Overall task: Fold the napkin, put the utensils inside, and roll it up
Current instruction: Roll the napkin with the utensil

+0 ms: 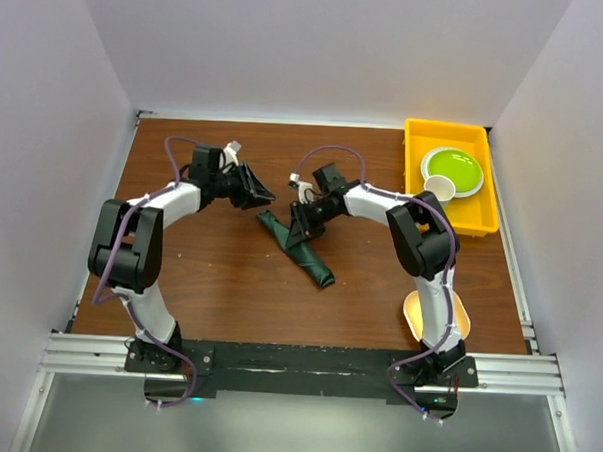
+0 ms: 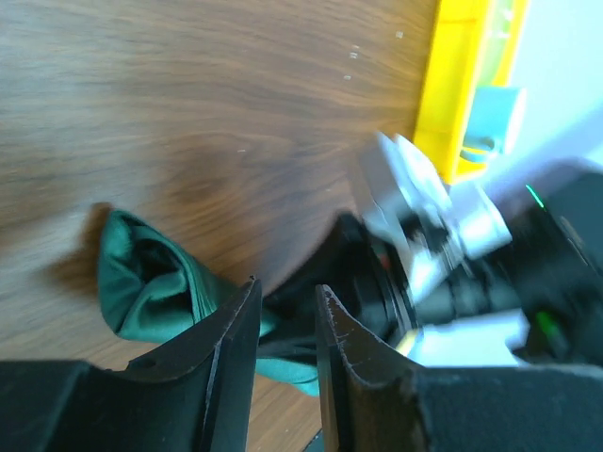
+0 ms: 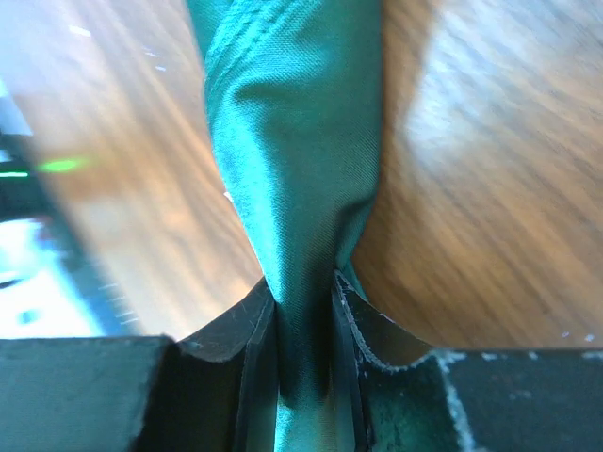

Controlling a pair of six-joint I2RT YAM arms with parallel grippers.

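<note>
We are clenching our right tool (image 3: 303,297) on the bunched napkin (image 3: 292,141), which is lying across the middle of the table (image 1: 219,282). Our left tool (image 2: 287,301) is hovering nearby, slightly parted, grasping nothing.

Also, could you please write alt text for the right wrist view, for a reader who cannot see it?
The right hand pinches a bunched fold of the dark green napkin between its two black fingers. The cloth stretches away from the camera over a brown wooden table; the left edge of the picture is blurred.
</note>
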